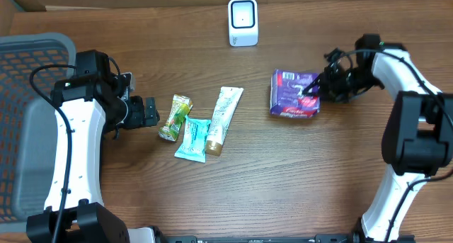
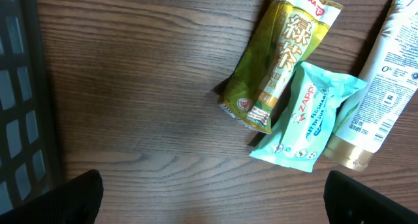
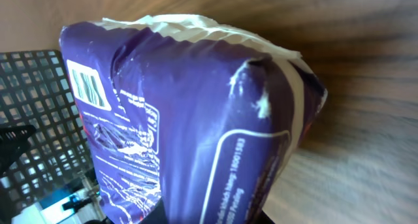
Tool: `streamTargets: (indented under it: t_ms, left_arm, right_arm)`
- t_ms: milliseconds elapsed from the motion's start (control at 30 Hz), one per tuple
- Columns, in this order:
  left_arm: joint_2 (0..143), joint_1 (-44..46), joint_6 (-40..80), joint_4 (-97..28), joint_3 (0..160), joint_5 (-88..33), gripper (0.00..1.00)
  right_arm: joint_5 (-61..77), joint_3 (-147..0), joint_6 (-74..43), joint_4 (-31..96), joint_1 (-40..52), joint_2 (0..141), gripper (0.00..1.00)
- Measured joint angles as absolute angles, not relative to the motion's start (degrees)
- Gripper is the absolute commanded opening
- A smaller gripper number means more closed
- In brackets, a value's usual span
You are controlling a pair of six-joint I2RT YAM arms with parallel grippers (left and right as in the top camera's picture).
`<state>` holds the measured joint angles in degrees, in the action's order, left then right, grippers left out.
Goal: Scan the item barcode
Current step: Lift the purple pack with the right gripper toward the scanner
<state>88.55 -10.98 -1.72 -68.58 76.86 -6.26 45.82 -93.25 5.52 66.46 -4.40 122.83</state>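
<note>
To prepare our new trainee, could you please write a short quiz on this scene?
1. True or false: the left gripper stands open.
2. Which item is the right gripper closed on? A green tea pouch; B purple plastic packet; C white tube.
3. How many products lie clustered mid-table, apart from that packet?
Key: 1 true; 2 B; 3 three.

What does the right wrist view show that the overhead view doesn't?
Only right wrist: the legible small print on the purple pack. Only overhead: the white scanner, the green pouch, the teal packet, the tube, and the right gripper at the pack's right edge. Both: the purple pack itself.
</note>
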Motion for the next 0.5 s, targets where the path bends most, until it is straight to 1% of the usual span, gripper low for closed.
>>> streamTargets:
  t_ms: [100, 167, 267, 400, 500]
  left_arm:
    - [88.55, -10.98, -1.69, -68.55, 76.86, -6.28, 1.00]
    - [88.55, -10.98, -1.69, -68.55, 76.86, -6.26, 1.00]
    - [88.55, -10.98, -1.69, -68.55, 76.86, -6.28, 1.00]
    - [88.55, -10.98, -1.72, -68.53, 76.86, -6.28, 1.00]
    - [88.55, -10.98, -1.69, -68.53, 76.86, -6.28, 1.00]
  right_arm:
    - [43.22, -96.31, 5.63, 69.08, -4.14, 118.80, 0.04]
    - [41.12, -98.43, 5.54, 70.48, -3.44, 113.67, 0.04]
    - [40.01, -99.61, 5.28, 70.48, -1.91, 107.87, 0.04]
    - [39.75, -100.03, 3.57, 69.89, 1.93, 100.40, 0.04]
    - [39.57, -100.18, 2.72, 69.84, 5.58, 97.69, 0.04]
